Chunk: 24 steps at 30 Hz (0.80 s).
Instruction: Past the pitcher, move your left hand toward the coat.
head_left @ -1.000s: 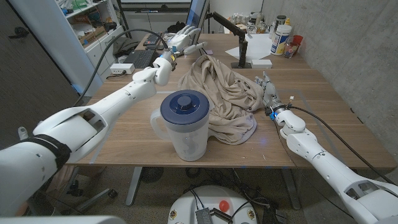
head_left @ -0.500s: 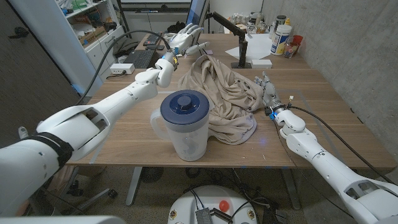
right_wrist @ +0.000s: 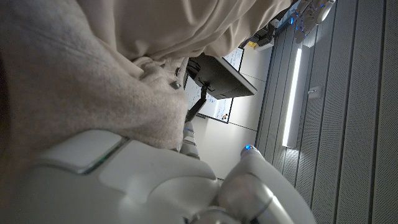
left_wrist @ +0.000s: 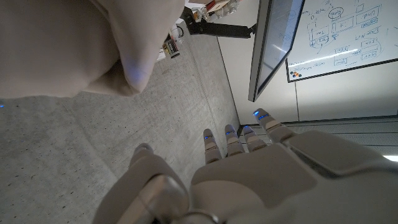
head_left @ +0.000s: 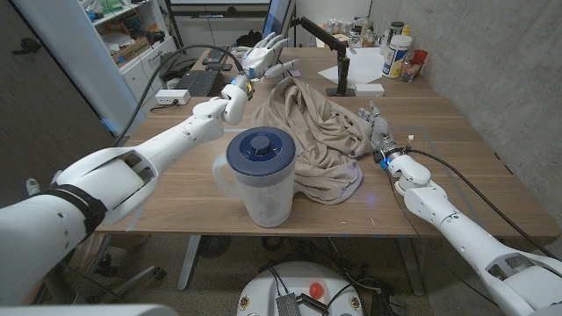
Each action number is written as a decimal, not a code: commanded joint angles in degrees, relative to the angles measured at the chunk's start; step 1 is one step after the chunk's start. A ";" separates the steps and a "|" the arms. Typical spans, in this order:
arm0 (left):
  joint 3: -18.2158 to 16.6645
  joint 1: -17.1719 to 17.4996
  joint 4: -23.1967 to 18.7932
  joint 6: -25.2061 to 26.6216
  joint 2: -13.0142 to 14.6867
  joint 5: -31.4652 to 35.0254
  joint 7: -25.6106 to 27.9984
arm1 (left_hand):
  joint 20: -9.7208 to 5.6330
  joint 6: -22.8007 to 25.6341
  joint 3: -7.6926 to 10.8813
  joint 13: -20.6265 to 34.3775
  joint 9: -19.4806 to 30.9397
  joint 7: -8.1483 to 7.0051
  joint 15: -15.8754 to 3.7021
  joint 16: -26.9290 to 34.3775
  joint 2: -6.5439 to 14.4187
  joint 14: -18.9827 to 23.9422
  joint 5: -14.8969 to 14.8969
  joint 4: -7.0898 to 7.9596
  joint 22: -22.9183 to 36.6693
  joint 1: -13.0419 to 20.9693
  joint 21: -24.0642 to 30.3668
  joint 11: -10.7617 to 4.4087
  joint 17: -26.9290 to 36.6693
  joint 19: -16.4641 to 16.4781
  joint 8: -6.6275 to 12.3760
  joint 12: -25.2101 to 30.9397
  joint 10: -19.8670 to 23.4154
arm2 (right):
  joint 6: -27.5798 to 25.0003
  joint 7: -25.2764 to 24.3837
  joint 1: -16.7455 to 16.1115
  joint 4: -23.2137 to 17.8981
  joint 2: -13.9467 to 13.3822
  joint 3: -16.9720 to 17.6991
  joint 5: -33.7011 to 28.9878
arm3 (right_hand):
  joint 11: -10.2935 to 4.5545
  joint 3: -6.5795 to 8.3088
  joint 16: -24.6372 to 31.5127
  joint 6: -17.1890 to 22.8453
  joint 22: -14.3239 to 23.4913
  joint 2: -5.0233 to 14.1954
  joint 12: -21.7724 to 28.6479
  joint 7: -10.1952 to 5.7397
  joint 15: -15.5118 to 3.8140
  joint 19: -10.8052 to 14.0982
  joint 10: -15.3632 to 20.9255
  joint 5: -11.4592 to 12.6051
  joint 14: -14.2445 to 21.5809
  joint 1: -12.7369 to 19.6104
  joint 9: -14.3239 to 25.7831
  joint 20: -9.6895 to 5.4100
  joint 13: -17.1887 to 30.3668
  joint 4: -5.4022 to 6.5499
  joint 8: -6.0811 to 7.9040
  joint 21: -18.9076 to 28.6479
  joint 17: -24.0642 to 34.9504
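Coat (head_left: 314,136) beige, plain; pitcher (head_left: 262,177) clear w/ dark blue lid; table (head_left: 457,154) light wood grain; both hands white: left hand (head_left: 263,55), right hand (head_left: 378,132)

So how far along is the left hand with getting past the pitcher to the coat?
Done: the left robot hand is already beyond the pitcher, up at the far edge of the coat. In hand: its fingers are spread and empty, seemingly above the fabric's far left corner. Left: closing the gap down to the cloth; it is still well clear of it. The right robot hand sits against the coat's right side.
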 commanded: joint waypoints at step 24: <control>3.35 -1.98 1.87 -2.60 -1.05 3.17 0.69 | -1.57 -1.86 -0.59 0.24 0.18 -0.55 -5.12 -0.05 0.20 -1.78 0.80 0.34 0.28 -0.77 -0.62 -0.83 0.22 -1.42 -0.45 -0.36 -1.65 | -0.41 0.05 0.34 0.10 -0.19 -0.49 -0.52 | 0.13 -0.24 -0.01 -0.47 0.10 -0.19 -0.11 -0.02 -0.19 -0.17 -0.33 -0.06 -0.39 0.26 0.10 0.09 -0.02 -0.06 -0.03 -0.16 0.03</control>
